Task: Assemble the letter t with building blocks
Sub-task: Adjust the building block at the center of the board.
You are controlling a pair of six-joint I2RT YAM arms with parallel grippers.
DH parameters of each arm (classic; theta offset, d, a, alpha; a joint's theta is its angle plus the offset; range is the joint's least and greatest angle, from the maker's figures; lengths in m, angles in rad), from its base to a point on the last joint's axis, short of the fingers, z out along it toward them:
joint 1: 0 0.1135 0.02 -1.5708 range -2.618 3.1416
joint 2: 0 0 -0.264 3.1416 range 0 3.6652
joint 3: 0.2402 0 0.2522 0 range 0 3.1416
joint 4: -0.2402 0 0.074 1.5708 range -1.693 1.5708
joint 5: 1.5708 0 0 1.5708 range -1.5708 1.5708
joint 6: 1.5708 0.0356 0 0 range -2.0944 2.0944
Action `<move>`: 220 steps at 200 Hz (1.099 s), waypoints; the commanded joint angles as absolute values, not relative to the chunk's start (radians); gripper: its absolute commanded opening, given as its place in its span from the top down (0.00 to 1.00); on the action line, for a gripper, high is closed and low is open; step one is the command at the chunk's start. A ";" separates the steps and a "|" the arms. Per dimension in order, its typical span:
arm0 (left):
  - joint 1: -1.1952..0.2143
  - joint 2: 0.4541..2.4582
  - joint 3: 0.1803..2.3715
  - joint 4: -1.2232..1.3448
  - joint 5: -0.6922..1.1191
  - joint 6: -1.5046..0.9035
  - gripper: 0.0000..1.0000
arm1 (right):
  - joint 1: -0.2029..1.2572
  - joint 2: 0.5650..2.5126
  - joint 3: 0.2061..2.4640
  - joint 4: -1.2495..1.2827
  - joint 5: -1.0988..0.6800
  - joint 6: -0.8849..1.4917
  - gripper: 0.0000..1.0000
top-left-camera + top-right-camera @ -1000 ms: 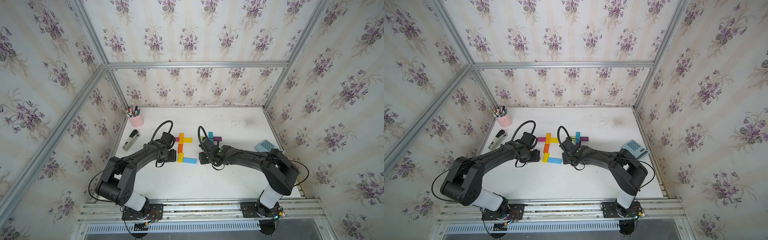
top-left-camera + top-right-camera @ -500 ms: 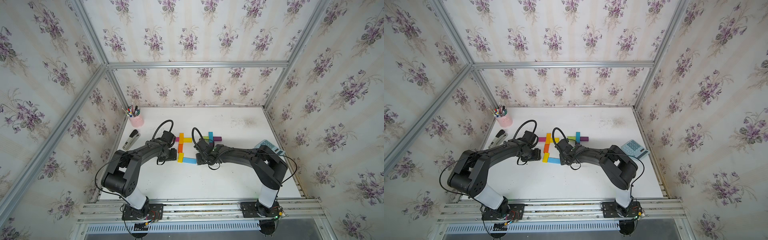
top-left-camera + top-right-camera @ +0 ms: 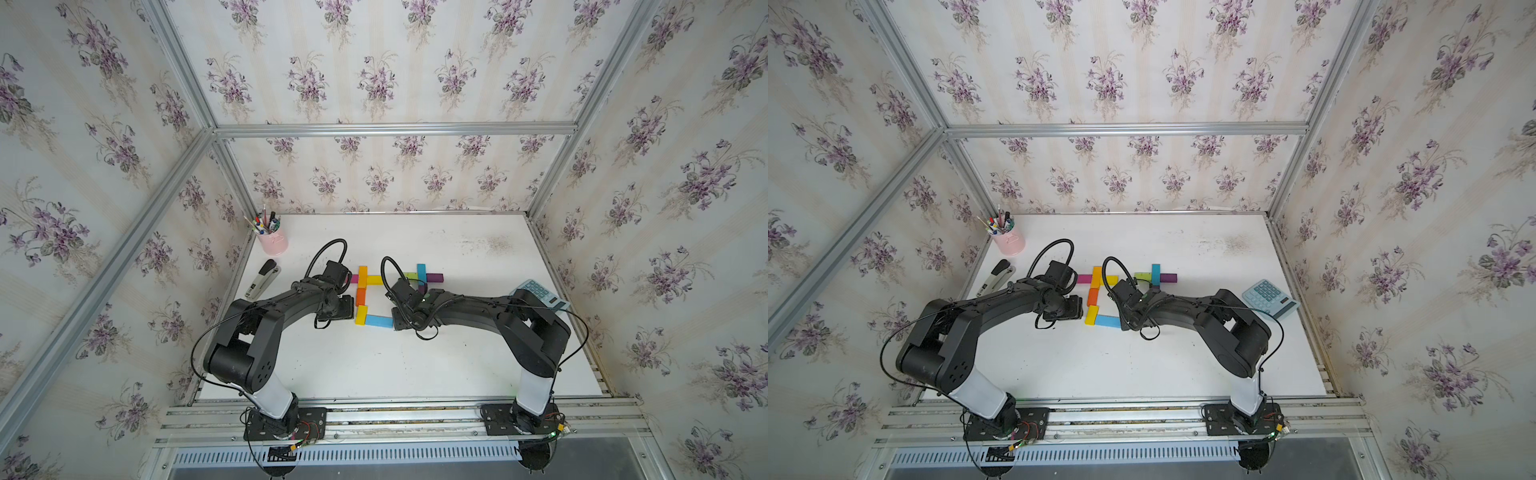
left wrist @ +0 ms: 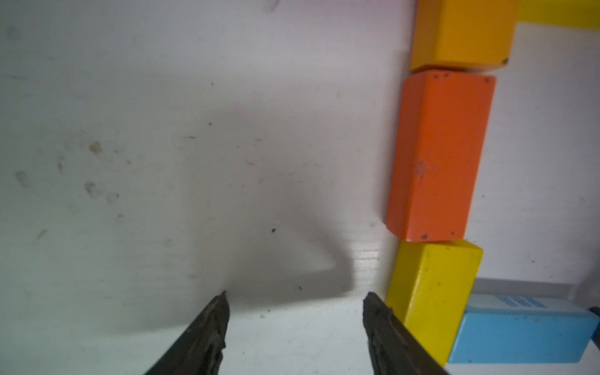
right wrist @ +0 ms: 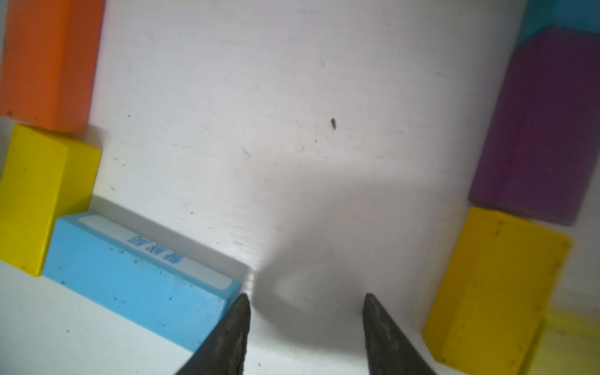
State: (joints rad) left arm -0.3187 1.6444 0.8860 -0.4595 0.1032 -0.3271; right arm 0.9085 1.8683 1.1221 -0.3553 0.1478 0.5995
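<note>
The building blocks lie mid-table in both top views. A magenta block [image 3: 353, 279], an amber one [image 3: 363, 275] and a yellow one [image 3: 374, 280] form a cross bar. Below it run an orange block [image 3: 360, 296], a yellow block [image 3: 360, 314] and a light blue block [image 3: 379, 321]. My left gripper [image 3: 347, 309] is open and empty [image 4: 293, 297], one finger beside the yellow block [image 4: 435, 292]. My right gripper [image 3: 399, 321] is open and empty [image 5: 306, 298], one finger against the end of the light blue block [image 5: 130, 269]. Lime [image 3: 411, 276], teal [image 3: 421, 272] and purple [image 3: 434, 277] blocks lie behind it.
A pink pen cup [image 3: 273, 242] and a grey-black stapler [image 3: 262, 280] sit at the back left. A pale blue calculator [image 3: 540, 293] lies by the right wall. Another purple block [image 5: 542, 123] and a yellow one [image 5: 496, 285] lie close beside my right gripper.
My right gripper has slid left up to the end of the light blue block. The left arm's elbow has swung inward while its gripper stayed by the yellow block. No block has moved.
</note>
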 commanded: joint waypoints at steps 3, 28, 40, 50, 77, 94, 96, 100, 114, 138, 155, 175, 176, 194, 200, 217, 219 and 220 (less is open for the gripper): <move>-0.319 1.662 0.872 -0.456 0.154 -0.313 0.32 | 0.908 1.883 1.127 -0.368 0.148 0.607 0.44; -0.319 1.667 0.869 -0.456 0.164 -0.311 0.32 | 0.908 1.892 1.134 -0.367 0.146 0.606 0.44; -0.319 1.668 0.866 -0.454 0.164 -0.312 0.32 | 0.908 1.895 1.141 -0.368 0.146 0.606 0.43; -0.319 1.667 0.864 -0.455 0.164 -0.311 0.32 | 0.908 1.898 1.143 -0.370 0.146 0.605 0.43; -0.319 1.666 0.864 -0.457 0.163 -0.311 0.32 | 0.908 1.903 1.152 -0.374 0.152 0.603 0.44; -0.319 1.667 0.862 -0.455 0.164 -0.311 0.32 | 0.909 1.906 1.154 -0.374 0.152 0.602 0.44; -0.319 1.667 0.863 -0.455 0.164 -0.311 0.32 | 0.908 1.905 1.155 -0.374 0.153 0.602 0.44; -0.319 1.667 0.864 -0.456 0.166 -0.311 0.32 | 0.907 1.906 1.156 -0.376 0.153 0.601 0.44; -0.319 1.668 0.863 -0.456 0.175 -0.310 0.32 | 0.907 1.906 1.157 -0.377 0.158 0.601 0.43; -0.322 1.668 0.862 -0.474 0.182 -0.310 0.32 | 0.906 1.908 1.160 -0.379 0.161 0.600 0.44; -0.325 1.663 0.852 -0.484 0.197 -0.305 0.32 | 0.905 1.908 1.162 -0.380 0.161 0.598 0.44; -0.330 1.651 0.840 -0.493 0.207 -0.305 0.32 | 0.904 1.909 1.164 -0.382 0.161 0.597 0.44; -0.330 1.651 0.840 -0.495 0.207 -0.306 0.32 | 0.905 1.910 1.164 -0.382 0.161 0.597 0.44; -0.335 1.647 0.850 -0.533 0.179 -0.323 0.32 | 0.905 1.909 1.167 -0.385 0.161 0.594 0.44; -0.337 1.646 0.851 -0.542 0.176 -0.322 0.32 | 0.905 1.910 1.166 -0.385 0.161 0.594 0.43; -0.342 1.643 0.852 -0.570 0.169 -0.331 0.32 | 0.905 1.908 1.165 -0.386 0.161 0.593 0.43; -0.343 1.642 0.852 -0.570 0.171 -0.331 0.32 | 0.905 1.908 1.164 -0.386 0.161 0.593 0.44; -0.343 1.640 0.851 -0.571 0.172 -0.331 0.32 | 0.905 1.908 1.165 -0.387 0.161 0.593 0.44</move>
State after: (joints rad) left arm -0.3351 1.6306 0.8635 -0.4507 0.0940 -0.3035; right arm 0.9047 1.9007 1.1633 -0.3519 0.1627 0.5949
